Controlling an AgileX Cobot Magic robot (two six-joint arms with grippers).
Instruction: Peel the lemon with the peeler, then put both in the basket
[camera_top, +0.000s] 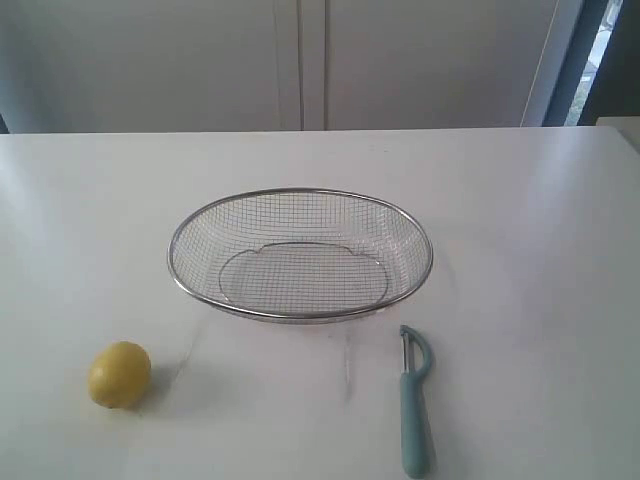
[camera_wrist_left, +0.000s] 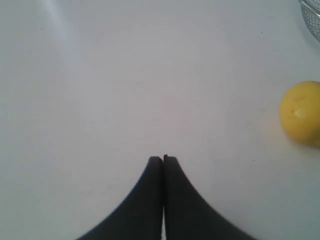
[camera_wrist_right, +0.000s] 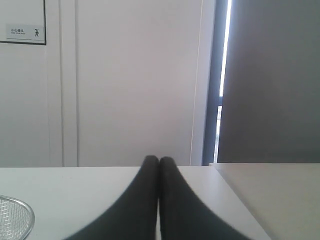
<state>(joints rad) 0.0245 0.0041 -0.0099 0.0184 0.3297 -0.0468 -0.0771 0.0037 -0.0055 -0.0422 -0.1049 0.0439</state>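
Centrally on the white table (camera_top: 540, 250) stands the wire-mesh basket (camera_top: 300, 190); lemon (camera_top: 119, 374) apart from the basket, off its left end toward the camera; peeler (camera_top: 414, 405) lying just before the basket's right end, head nearest the rim, handle pointing away; left end effector (camera_wrist_left: 163, 159) clenched, near the lemon; right end effector (camera_wrist_right: 159, 159) likewise clenched.

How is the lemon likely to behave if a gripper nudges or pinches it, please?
The lemon is round and lies free on the smooth white table, so a nudge would probably send it rolling. Its curved skin may let it squirt out of a pinch unless gripped across the middle.
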